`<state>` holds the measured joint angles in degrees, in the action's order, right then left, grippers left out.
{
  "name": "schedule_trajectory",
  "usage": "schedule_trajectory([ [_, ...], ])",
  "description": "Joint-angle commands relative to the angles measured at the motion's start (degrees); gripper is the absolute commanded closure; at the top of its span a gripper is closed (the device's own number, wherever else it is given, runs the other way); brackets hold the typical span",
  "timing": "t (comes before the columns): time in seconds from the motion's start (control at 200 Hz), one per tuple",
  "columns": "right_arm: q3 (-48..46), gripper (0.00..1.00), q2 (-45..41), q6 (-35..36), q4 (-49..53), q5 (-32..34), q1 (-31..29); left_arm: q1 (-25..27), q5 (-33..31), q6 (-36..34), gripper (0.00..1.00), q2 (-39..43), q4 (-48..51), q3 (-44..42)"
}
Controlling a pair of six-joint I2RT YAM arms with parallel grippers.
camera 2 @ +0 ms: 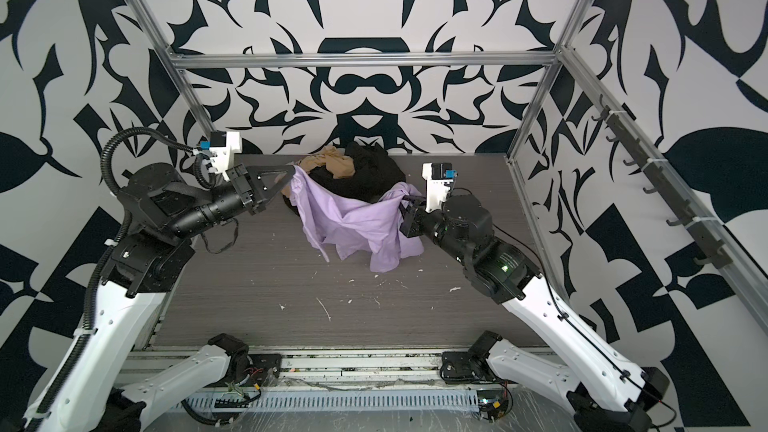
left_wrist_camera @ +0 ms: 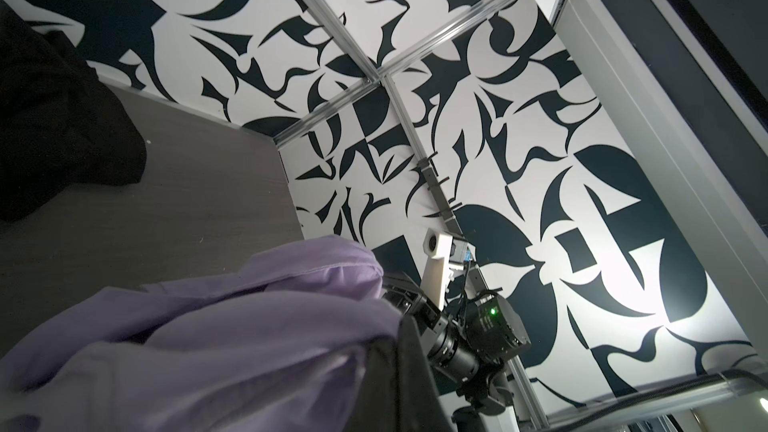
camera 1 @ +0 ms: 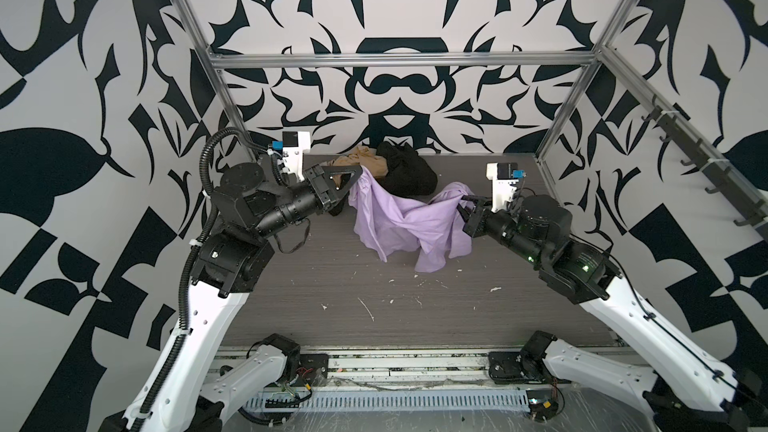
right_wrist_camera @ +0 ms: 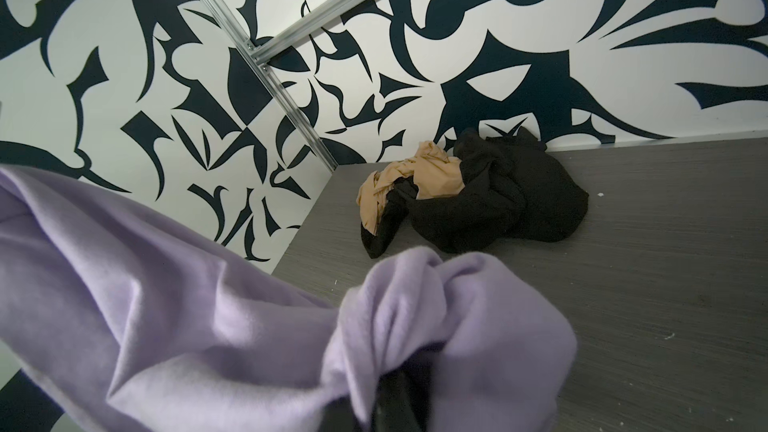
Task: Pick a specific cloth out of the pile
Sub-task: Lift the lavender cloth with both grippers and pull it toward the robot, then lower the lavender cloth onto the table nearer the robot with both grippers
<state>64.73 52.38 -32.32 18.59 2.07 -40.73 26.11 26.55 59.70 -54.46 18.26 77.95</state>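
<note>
1. The cloth (camera 1: 409, 222) (camera 2: 353, 222), lavender, hangs in both top views between the left gripper (camera 1: 358, 171) and the right gripper (camera 1: 464, 201), each clamped on an upper edge, in front of the pile (camera 1: 405, 172) on the table (camera 1: 332, 284).
2. Left wrist: the cloth (left_wrist_camera: 228, 326) bunches at the closed jaws.
3. Right wrist: the cloth (right_wrist_camera: 208, 305) is wadded in the closed jaws, apart from the pile (right_wrist_camera: 490, 201).

The front half of the desk (camera 1: 415, 317) lies open. Across the middle the cloth (camera 1: 399, 222) hangs like a curtain, barring the straight way to the pile (camera 1: 405, 174) by the back wall (camera 1: 399, 118); right of it, open desk.
</note>
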Motion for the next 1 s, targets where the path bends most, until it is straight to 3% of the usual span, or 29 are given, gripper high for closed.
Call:
schedule_trajectory([
  [0.0, 0.66, 1.0, -2.08, -3.11, -1.71, -0.94, -0.39, 1.46, -2.87, -0.82, 1.0, 2.27, 2.54, -2.39],
  [0.33, -6.83, 1.0, -0.25, -5.13, -4.7, -0.79, -0.58, 1.92, -4.91, -2.79, 1.0, 3.48, 4.5, -10.53],
  [0.535, -12.28, 1.0, 2.73, -3.43, -6.77, 2.46, -0.51, 1.91, -6.73, -4.0, 1.0, 4.01, 4.03, -18.47],
  [0.71, -13.82, 1.0, 6.49, -1.08, -7.03, 3.27, -0.58, 1.93, -7.82, -6.35, 1.0, 2.35, 4.96, -20.36],
  [0.995, -15.28, 1.0, 9.54, 1.73, -3.86, 3.74, -0.6, 1.93, -3.67, -7.99, 1.0, -1.13, 5.07, -24.56],
])
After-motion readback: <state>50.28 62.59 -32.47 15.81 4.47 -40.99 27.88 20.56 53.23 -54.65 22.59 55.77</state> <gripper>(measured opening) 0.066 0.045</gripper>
